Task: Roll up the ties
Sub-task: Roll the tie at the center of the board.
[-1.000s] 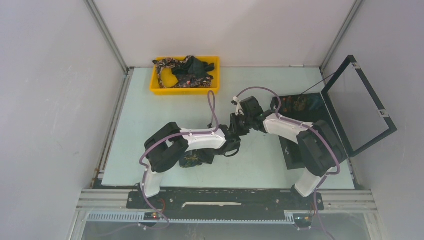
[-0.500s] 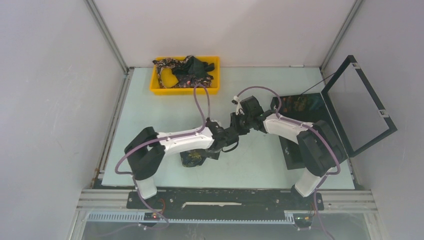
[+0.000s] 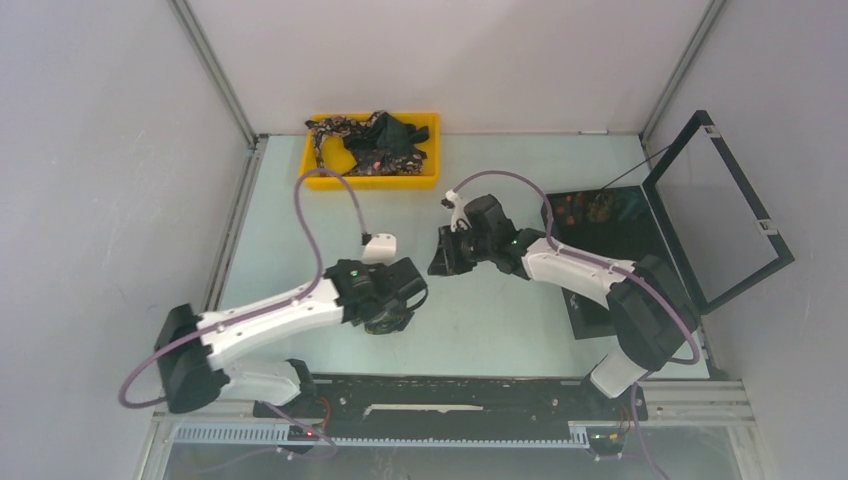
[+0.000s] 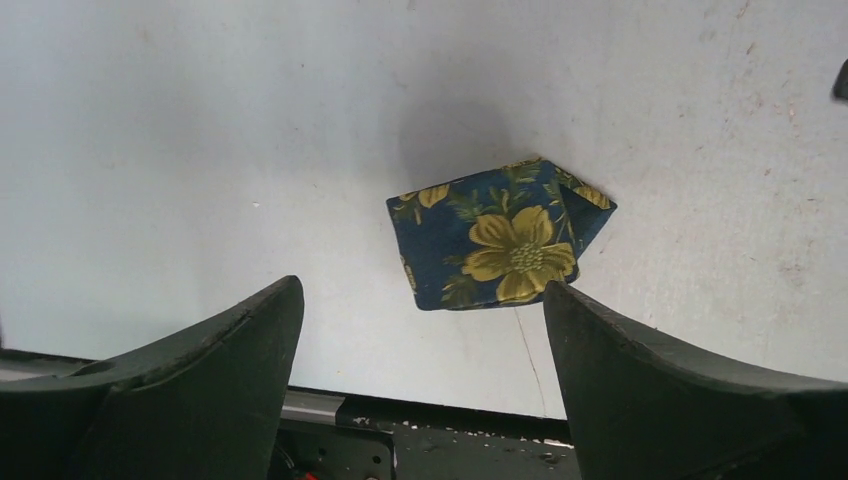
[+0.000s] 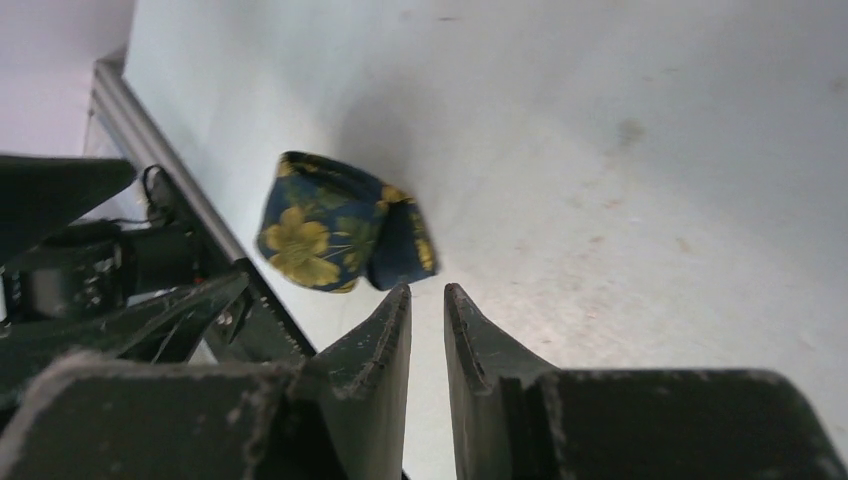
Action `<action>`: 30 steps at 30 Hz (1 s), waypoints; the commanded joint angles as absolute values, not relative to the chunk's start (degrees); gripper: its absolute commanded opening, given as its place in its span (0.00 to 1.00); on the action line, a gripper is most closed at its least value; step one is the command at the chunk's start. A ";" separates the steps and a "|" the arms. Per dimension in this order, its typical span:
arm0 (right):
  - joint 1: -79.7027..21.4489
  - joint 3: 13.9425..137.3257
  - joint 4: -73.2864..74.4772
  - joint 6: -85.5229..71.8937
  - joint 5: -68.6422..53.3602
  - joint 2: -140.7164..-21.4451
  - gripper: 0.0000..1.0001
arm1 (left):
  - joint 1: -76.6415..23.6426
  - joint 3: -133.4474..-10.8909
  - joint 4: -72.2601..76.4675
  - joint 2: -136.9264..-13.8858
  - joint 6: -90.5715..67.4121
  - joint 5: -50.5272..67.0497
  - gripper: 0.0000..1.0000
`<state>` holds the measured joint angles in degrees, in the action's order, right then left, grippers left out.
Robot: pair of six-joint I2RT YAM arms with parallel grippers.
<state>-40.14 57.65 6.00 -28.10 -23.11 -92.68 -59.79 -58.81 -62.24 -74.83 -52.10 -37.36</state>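
Hovering over rolled tie (image 4: 495,245), left fingers (image 4: 200,390) spread wide, empty; right fingers (image 5: 370,360) nearly together, empty.

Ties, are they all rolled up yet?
Not yet. Done: one rolled tie lies free on the table, and some rolls seem to sit in the black box. In hand: nothing; the left jaws stand wide open over the roll, the right jaws almost shut and empty. Left: a heap of unrolled ties in the yellow tray.
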 commanded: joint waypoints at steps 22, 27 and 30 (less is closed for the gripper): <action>-53.45 70.71 -0.27 -35.28 -29.73 -104.52 0.22 | -43.28 -31.12 -42.35 -37.18 -49.94 -26.14 0.88; -54.58 70.72 4.00 -33.84 -28.72 -106.46 0.21 | -43.09 -30.26 -41.05 -37.59 -49.58 -25.22 0.87; -55.06 70.67 5.54 -32.93 -27.73 -107.87 0.20 | -43.08 -29.86 -40.43 -37.37 -49.40 -25.01 0.87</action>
<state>-53.95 68.58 3.25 -34.79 -29.28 -106.10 -43.57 -30.20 -43.24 -37.71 -50.72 -25.65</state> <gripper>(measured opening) 0.205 0.870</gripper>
